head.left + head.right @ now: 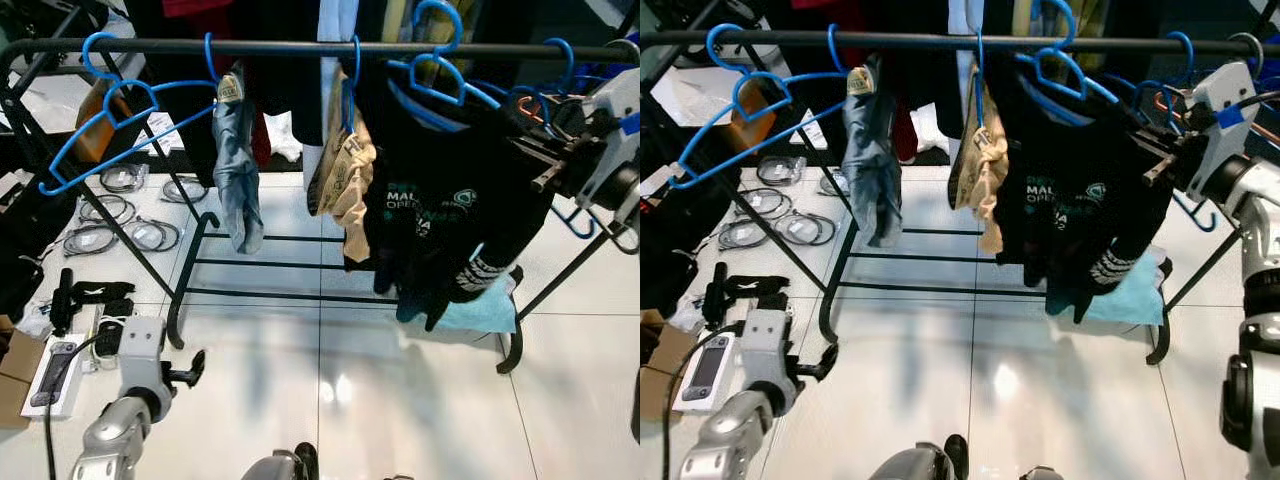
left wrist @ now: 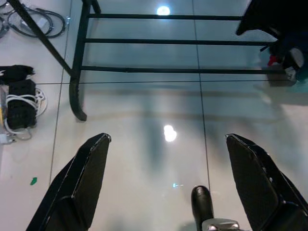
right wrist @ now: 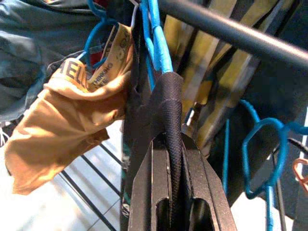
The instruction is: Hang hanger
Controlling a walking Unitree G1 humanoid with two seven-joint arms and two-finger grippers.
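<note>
Glossy white floor tiles lie under a black clothes rail (image 1: 300, 46). Right gripper (image 3: 174, 144) pinches the black T-shirt's (image 1: 440, 200) shoulder on its light, springy blue hanger (image 1: 440, 85); left gripper (image 2: 166, 159) hangs wide open.

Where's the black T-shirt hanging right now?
The black T-shirt hangs on a blue hanger with its hook lifted above the rack's top rail, toward the robot's right, beside the tan garment. The right pincer is shut on its fabric.
</note>
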